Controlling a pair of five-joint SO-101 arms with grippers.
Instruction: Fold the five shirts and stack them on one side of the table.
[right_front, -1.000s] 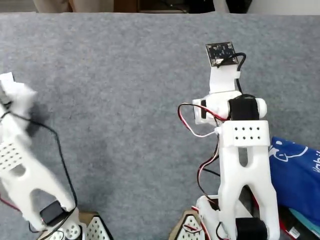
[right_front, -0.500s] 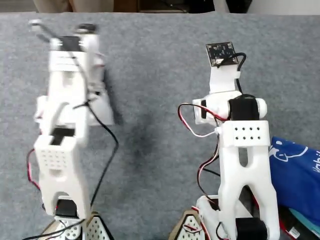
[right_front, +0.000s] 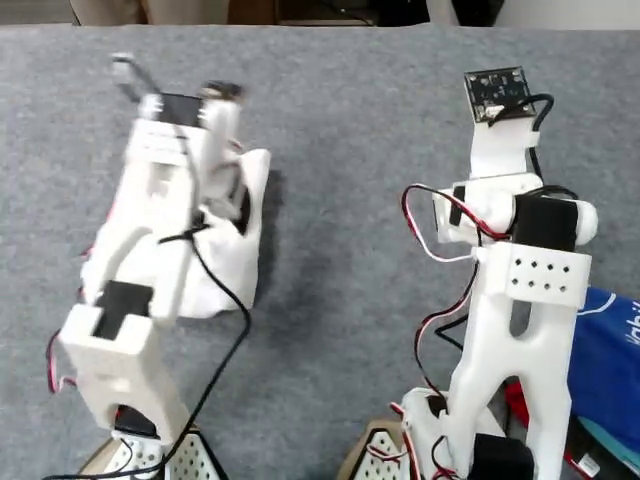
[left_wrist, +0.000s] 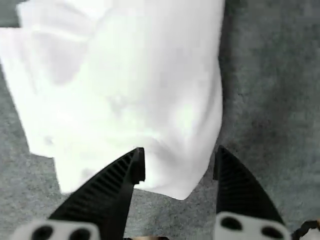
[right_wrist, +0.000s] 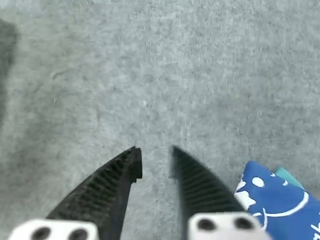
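A white shirt (right_front: 236, 235) lies bunched on the left half of the grey table (right_front: 340, 120), about midway between the near and far edges and partly hidden under the left arm. The left gripper (left_wrist: 177, 161) hangs just above the shirt's edge with its fingers spread wide and nothing between them. In the left wrist view the cloth runs from one finger to the other and ends in a soft rounded corner. The right gripper (right_wrist: 155, 154) hovers over bare table on the right half, its fingers parted by a narrow gap and holding nothing. A blue shirt (right_wrist: 274, 201) sits bundled at the near right corner. The white shirt looks light, thin and limp, so it will probably sag and crease wherever it is lifted and drag on the rough table cover. Pinching a single layer at a hem corner or shoulder seam would likely serve better than grabbing the middle of the heap, which would gather several layers at once.
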